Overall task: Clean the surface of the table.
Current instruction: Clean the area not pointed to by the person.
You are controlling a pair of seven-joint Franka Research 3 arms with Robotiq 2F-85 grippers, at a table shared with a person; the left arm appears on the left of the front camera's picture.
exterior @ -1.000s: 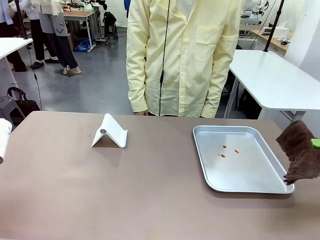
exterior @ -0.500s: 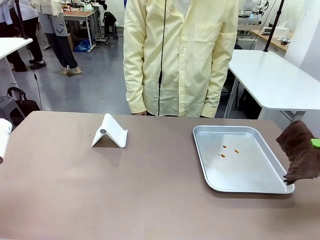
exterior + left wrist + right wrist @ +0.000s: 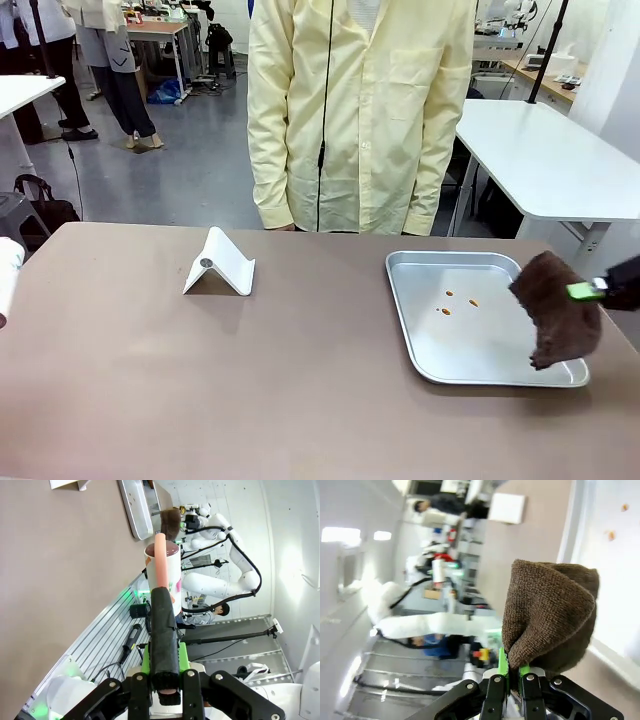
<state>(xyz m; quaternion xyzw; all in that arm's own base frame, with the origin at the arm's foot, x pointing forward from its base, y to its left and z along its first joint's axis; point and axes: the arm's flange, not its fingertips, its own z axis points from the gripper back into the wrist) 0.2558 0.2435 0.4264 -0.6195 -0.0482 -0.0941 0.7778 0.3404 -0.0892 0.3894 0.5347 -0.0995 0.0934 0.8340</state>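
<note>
One table point(image 3: 200, 380), tray point(image 3: 412, 335), cloth point(image 3: 556, 308), black handle point(image 3: 164, 640) — three orange specks point(image 3: 473, 302).

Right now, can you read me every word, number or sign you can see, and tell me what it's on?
No word, number or sign can be read here.
White lint roller: small coloured marks on its side, too blurred to read.
Silver tray: no print shows.
White stand: no print shows.
Brown cloth: no print shows.

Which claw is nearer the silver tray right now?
Right. The right claw hangs at the tray's right edge gripping a cloth; left claw is far across the table.
</note>
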